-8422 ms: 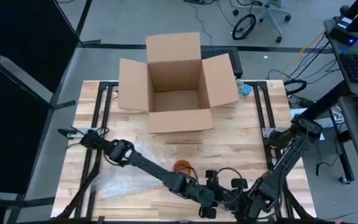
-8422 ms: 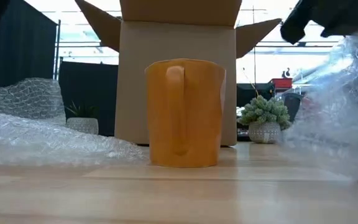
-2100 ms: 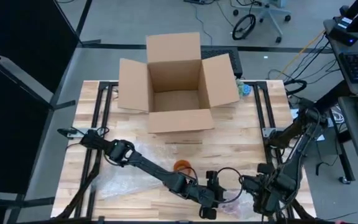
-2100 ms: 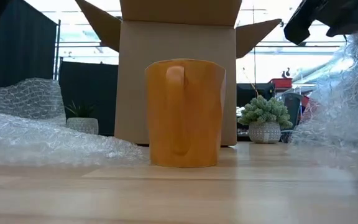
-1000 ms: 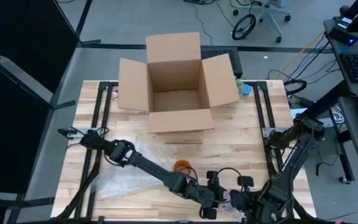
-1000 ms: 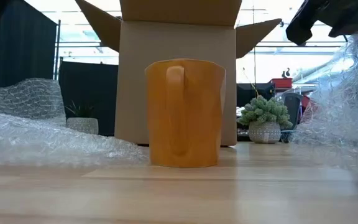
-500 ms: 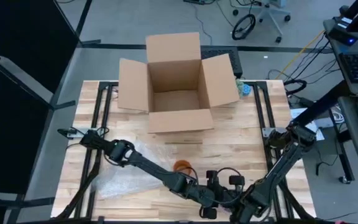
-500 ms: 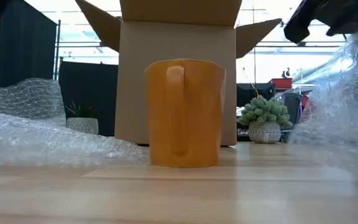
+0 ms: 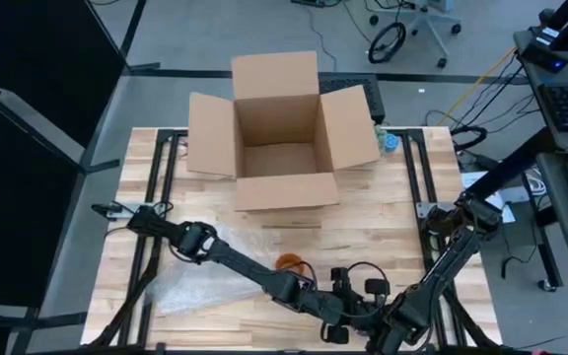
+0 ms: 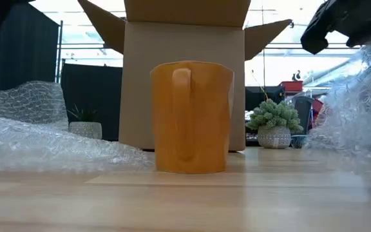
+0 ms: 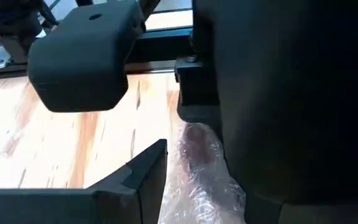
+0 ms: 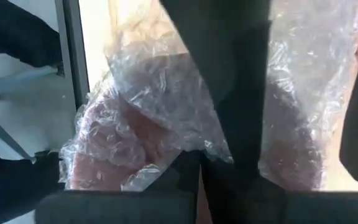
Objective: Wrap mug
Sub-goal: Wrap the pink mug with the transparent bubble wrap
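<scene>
A: Since a second or two ago the right hand (image 9: 390, 325) has hardly moved, and it now sits at the near edge of the counter (image 9: 383, 227), just beside the left hand (image 9: 341, 318). Agree?

B: Yes. Left hand hasn't shifted. It is clenched on the bubble wrap (image 10: 359, 109), judging by the edge hanging lifted off the counter in the low view.

A: Right hand grip?

B: Cannot tell. Its wrist view only shows crumpled wrap (image 12: 148, 106), with something pinkish inside, bunched up against it.

A: Meaning for the task?

B: Probably both hands gathering the same edge so it can be drawn over the pinkish thing. It's already partly wrapped.

A: Wrap texture?

B: Clear, thin, bubbly, crinkled. It slumps in soft folds, looks floppy and likely to slip. One more stretch lies flat on the left side.

A: Mug next.

B: Mug (image 10: 190, 116) same spot as before, upright on the counter just beyond the hands, bare, handle facing the low camera. Orange, smooth, matte, cylinder shape. Wrap is on both sides; I can't tell if any touches it.

A: Counter?

B: Pale wood planks, flat.

A: Farther back?

B: Cardboard box (image 9: 279, 148), flaps open, plain brown, stiff, well behind the mug. Small potted plant (image 10: 274, 119) by its right corner.
</scene>
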Motion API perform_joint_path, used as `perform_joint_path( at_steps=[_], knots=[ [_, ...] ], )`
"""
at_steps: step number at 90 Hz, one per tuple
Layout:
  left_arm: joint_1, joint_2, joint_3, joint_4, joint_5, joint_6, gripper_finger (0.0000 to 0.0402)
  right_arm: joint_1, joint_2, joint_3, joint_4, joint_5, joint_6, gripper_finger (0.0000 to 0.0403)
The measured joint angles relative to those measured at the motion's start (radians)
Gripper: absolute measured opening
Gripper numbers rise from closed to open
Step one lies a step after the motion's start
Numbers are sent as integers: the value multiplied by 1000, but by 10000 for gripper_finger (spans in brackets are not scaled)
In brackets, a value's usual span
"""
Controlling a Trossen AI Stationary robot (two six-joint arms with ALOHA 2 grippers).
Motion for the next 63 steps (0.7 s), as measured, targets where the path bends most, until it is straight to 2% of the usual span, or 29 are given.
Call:
perform_joint_path(
  at_steps=[14, 39, 50, 63],
  knots=[
    [4, 0, 0, -4, 6, -3, 154, -15, -6, 0, 4, -51, 28, 21],
    [4, 1, 2, 2, 10, -7, 154, -25, -81, -1, 8, -207, 46, 123],
    [5, 0, 1, -6, 9, -3, 154, -23, -112, -2, -29, -215, 64, 146],
    [4, 3, -1, -13, 4, 0, 154, -24, -126, 2, -72, -183, 54, 153]
  ],
)
